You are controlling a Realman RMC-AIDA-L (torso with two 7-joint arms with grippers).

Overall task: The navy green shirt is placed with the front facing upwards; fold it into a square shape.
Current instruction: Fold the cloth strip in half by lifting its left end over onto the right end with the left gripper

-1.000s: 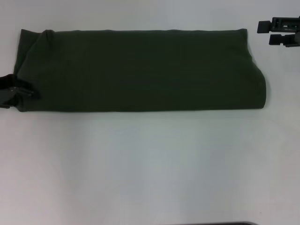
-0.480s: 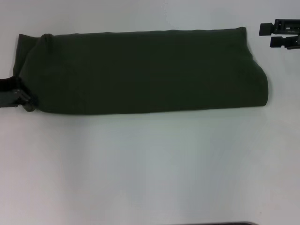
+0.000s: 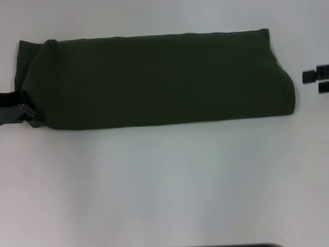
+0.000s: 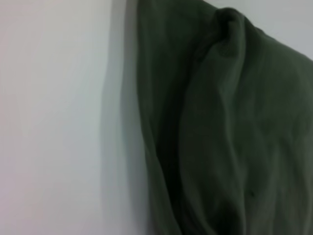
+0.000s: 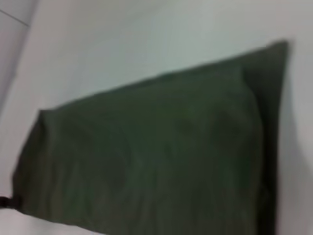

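Navy green shirt (image 3: 154,80) lies folded into a long band across far half of white table (image 3: 164,185), tilted slightly more vs 1 s ago. L gripper (image 3: 23,114) at its near-left corner, nearly closed, most likely gripping the cloth. R gripper (image 3: 317,80) open, has dropped from far-right corner to beside shirt's right end, not touching.

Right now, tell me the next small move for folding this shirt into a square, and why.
Probably bring the right pincer in to the shirt's right end. The shirt lies as a long band across the table, not a square, so one end likely has to fold over the other. The left pincer is at the band's left near corner, while the right one sits clear of the cloth.
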